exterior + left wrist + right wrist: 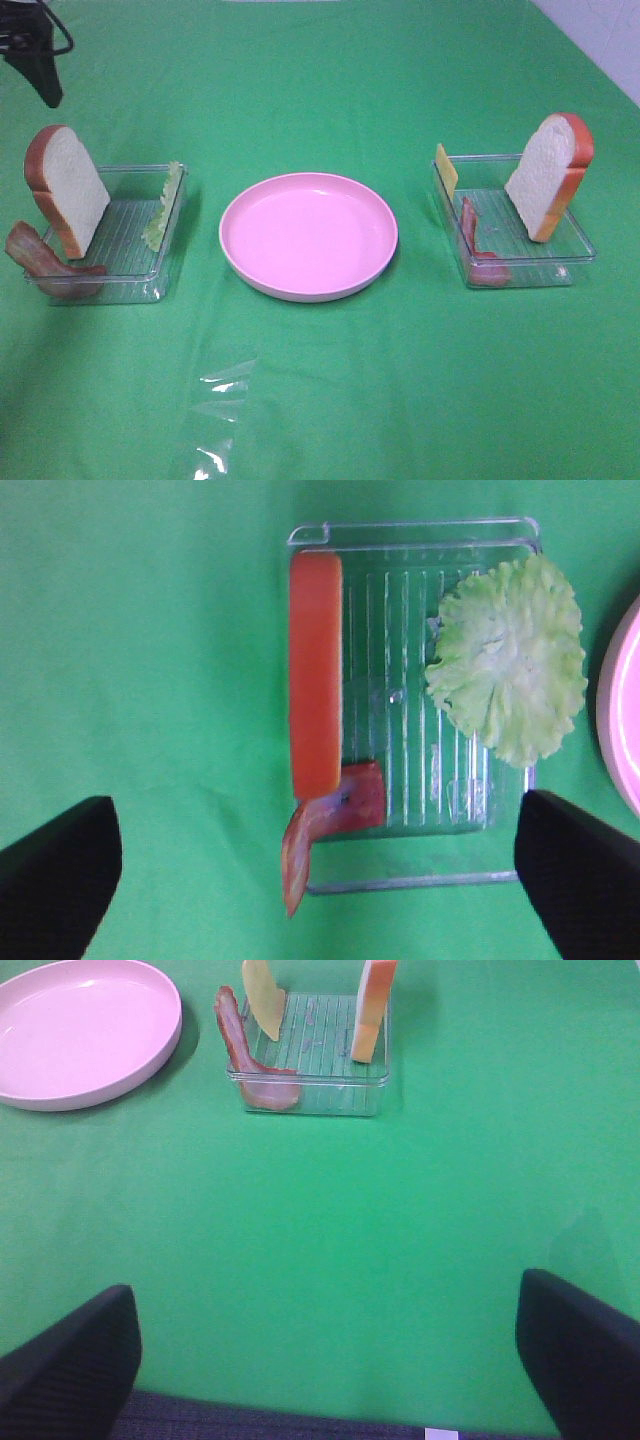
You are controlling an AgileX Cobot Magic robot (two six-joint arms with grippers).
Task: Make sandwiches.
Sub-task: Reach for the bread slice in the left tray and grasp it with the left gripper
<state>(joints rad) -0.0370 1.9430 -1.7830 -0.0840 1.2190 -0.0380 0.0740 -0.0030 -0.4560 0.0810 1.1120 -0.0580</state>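
Note:
The sandwich parts lie apart in two clear trays. The left tray (125,262) holds a bread slice (68,190) standing on edge, a bacon strip (45,262) over its near corner and a lettuce leaf (165,205) leaning on its right wall. The right tray (560,252) holds an upright bread slice (550,175), a yellow cheese slice (446,170) and a bacon strip (472,232). My left gripper (320,880) is open above the left tray, over the bread's crust (316,670), bacon (335,810) and lettuce (508,660). My right gripper (325,1360) is open and empty, well short of the right tray (310,1085).
A round pink plate (308,235) sits between the trays with nothing on it. It also shows in the right wrist view (80,1030). A crumpled piece of clear film (215,410) lies on the green cloth near the front. Part of the left arm (38,55) hangs at the back left.

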